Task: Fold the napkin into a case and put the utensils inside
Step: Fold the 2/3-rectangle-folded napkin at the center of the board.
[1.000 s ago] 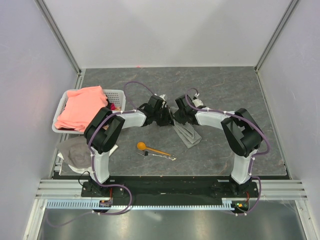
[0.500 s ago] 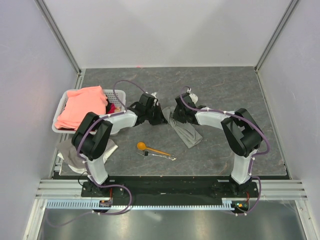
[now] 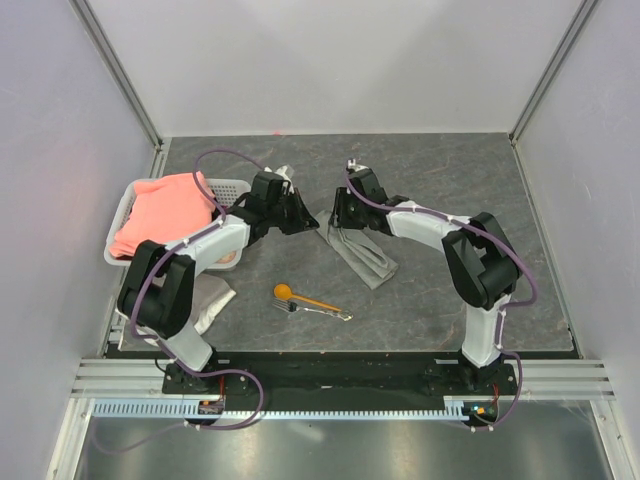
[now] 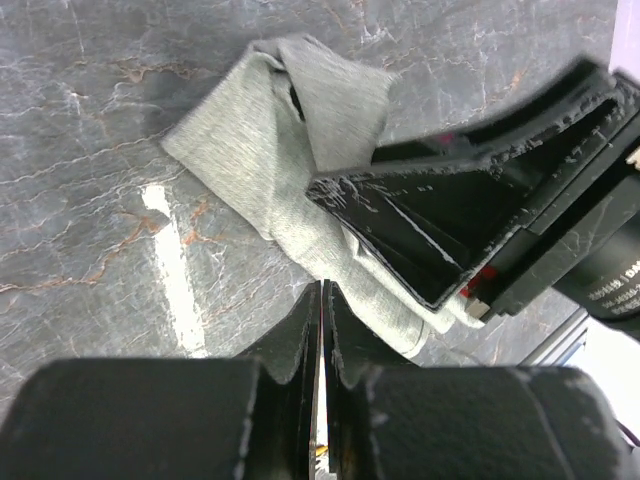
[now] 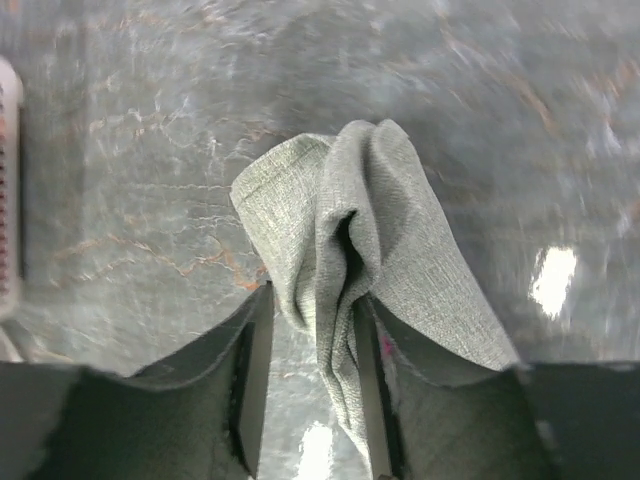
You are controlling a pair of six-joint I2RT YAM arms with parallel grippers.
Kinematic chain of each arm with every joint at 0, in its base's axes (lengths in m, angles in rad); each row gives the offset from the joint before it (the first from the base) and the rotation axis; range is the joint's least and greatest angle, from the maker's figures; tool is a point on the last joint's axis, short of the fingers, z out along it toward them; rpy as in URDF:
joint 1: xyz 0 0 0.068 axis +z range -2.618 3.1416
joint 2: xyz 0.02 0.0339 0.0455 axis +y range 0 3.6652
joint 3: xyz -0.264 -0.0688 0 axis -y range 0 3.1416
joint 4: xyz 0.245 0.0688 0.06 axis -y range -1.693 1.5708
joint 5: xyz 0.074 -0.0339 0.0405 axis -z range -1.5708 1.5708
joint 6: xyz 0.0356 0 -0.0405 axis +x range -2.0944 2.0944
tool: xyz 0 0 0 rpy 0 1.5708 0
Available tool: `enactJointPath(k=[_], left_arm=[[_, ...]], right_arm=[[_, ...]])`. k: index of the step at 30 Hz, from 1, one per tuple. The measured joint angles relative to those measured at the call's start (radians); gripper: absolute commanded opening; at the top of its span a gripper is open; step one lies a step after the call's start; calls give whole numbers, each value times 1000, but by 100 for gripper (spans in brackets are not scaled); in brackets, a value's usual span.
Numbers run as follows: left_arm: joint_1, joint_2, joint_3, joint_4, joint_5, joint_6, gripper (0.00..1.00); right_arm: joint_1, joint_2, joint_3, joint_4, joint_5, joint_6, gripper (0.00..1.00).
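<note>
The napkin (image 3: 362, 258) lies folded into a narrow grey strip, slanting across the middle of the table. Its far end (image 5: 370, 200) is bunched, with an open fold in it. My right gripper (image 3: 343, 222) is at that far end, open; the cloth hangs loosely between its fingers (image 5: 255, 345) and rests against the right one. My left gripper (image 3: 305, 218) is shut and empty, a little left of the napkin (image 4: 300, 140), its tips (image 4: 322, 288) just off the cloth's edge. The orange spoon (image 3: 284, 292) and the metal fork (image 3: 322, 312) lie side by side on the table, nearer the arms' bases.
A white basket (image 3: 228, 185) holding a salmon-pink cloth (image 3: 160, 215) stands at the left edge. A whitish rag (image 3: 212, 302) lies in front of it, under the left arm. The basket's rim (image 5: 6, 180) shows at the left of the right wrist view.
My right gripper has opened and let the cloth go slack. The left arm has drawn away to the left and back. The napkin's far end now reaches farther back.
</note>
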Motion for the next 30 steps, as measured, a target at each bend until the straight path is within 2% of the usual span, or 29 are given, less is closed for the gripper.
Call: enactJointPath(k=[8,13,22,30], left_arm=[[31,0,0,-16,39,-11,7],[58,13,11,-19,72,-31,6],[79,60,34,-12,140,-65,6],[79,94,43,-1,187,-74,7]], right_arm=[[3,90,82,-76,-117,-211,49],[16,104,92,-97,-137,-284,63],[6,64,93,-121,-153,-296,73],[-101,-12,60,-61,-280,-231,78]])
